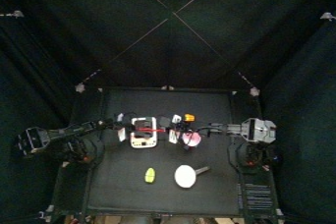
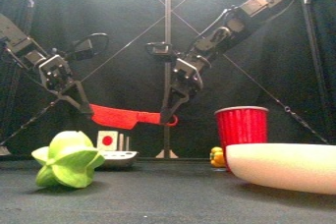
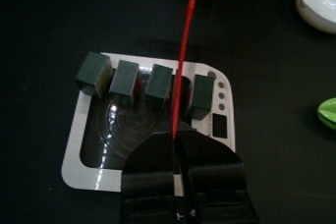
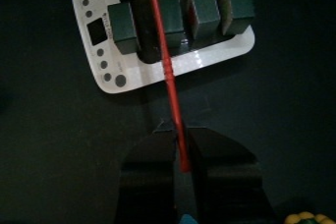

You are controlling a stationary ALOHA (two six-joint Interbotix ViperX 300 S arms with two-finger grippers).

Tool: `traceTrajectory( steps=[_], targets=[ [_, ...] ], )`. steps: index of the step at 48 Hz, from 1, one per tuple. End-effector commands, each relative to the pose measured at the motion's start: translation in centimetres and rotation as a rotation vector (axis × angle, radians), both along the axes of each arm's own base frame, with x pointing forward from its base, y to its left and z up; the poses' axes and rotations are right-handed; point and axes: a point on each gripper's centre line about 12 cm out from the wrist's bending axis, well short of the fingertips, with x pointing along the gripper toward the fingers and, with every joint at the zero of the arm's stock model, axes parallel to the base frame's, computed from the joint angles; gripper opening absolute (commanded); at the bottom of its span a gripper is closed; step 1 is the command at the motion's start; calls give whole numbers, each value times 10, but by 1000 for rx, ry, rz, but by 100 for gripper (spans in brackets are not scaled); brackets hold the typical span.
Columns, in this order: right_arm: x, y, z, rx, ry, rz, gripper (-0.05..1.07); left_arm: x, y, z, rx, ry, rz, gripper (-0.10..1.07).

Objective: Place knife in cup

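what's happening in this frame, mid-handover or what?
Looks like a handover. Both arms hold the thin red plastic knife in the air above the white rectangular tray: the left claw grips one end and the right claw is closed on the other end. The knife hangs roughly level between them. The small red cup stands on the black table to the right, with nothing in it visible yet. A green star-shaped toy and a white oval dish sit up front.

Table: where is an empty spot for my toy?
Bare: the front corner beside the green object, and the strip behind the tray. Crowded: the middle, where left gripper and right gripper hold the knife over it, beside the cup.
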Motion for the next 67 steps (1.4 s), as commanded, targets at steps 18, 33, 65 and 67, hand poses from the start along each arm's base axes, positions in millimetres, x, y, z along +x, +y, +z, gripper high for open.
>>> traceTrajectory(
  steps=[18, 33, 65, 67],
  targets=[
    [3, 7, 40, -22, -104, 14, 34, 8, -8, 24, -7, -92, -17, 37],
    [-6, 15, 49, 24, -112, 3, 34, -2, -17, 48, 15, -190, -12, 69],
    [-21, 47, 93, 424, -31, -32, 35, -46, -43, 72, 33, -399, 32, 73],
    [-22, 50, 99, 468, -18, -27, 35, -46, -44, 71, 19, -399, 35, 73]
  ],
)
